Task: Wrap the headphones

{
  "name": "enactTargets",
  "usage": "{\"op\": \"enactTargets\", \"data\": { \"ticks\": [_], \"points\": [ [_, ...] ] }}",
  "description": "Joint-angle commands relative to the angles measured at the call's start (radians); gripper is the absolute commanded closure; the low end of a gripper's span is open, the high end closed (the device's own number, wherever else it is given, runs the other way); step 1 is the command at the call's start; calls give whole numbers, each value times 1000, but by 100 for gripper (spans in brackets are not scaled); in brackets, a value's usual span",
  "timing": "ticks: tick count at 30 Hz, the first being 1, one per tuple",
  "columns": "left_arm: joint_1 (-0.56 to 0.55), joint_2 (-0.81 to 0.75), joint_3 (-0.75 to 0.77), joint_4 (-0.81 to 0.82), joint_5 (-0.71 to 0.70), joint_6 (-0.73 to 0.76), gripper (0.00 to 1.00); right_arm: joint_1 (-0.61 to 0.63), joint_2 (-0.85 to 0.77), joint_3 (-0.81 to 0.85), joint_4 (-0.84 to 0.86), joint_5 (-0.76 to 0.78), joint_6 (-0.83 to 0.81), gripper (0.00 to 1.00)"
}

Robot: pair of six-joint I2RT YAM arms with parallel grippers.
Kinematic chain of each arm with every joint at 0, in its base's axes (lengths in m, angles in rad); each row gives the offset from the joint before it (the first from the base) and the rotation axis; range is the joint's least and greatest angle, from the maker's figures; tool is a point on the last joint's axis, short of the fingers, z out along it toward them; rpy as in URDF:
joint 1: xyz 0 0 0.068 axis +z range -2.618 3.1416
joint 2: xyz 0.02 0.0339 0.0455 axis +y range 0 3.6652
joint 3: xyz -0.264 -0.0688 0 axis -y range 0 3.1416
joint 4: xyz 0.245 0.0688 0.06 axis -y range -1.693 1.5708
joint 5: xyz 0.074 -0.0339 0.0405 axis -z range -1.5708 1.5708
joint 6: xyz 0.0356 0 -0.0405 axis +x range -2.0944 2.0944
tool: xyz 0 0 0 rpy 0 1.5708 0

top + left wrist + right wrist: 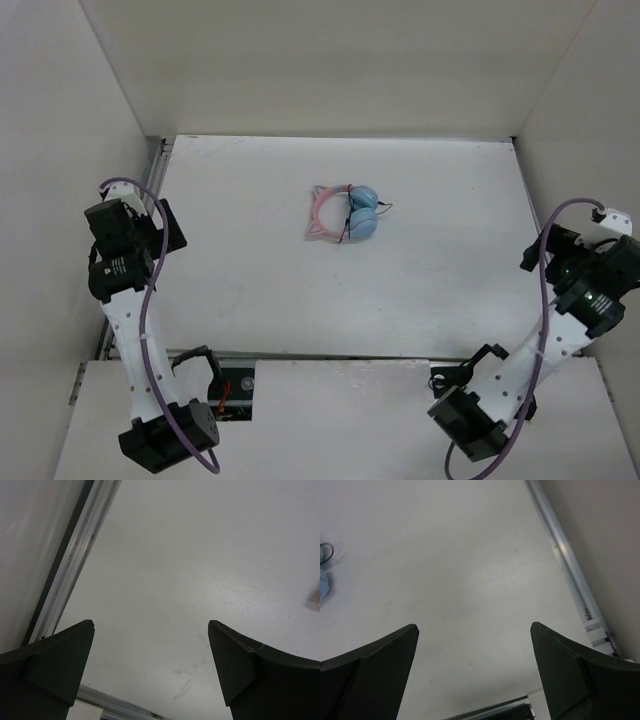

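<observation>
Nearest, left tool [151, 625] at left edge of overhead frame, jaws wide apart, nothing between. Right tool [474, 625] at right edge, likewise apart, gripping nothing. White worktop [300, 290] under both. Farther up, just above frame centre, headphones [345, 213] lie on worktop: pink headband [318, 212] left, blue ear cups [364, 212] right, thin black cable [386, 208] by cups. Well apart from both tools.

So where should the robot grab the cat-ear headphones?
Probably the pink headband, coming down from above on the side away from the blue ear cups. It lies flat, a thin band that is easy to pinch; the cups look round and wide.
</observation>
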Motion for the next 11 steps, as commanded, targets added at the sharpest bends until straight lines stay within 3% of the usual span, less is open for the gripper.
{"op": "enactTargets", "data": {
  "ticks": [1,6,11],
  "points": [
    [9,-56,14,-64,-9,28,0,-33,-115,14,127,40,-23,0],
    [32,-102,7,-113,-10,56,0,-11,-207,-39,210,69,-40,0],
    [59,-127,6,-127,-12,99,0,2,-181,-88,214,60,20,0]
  ]
}}
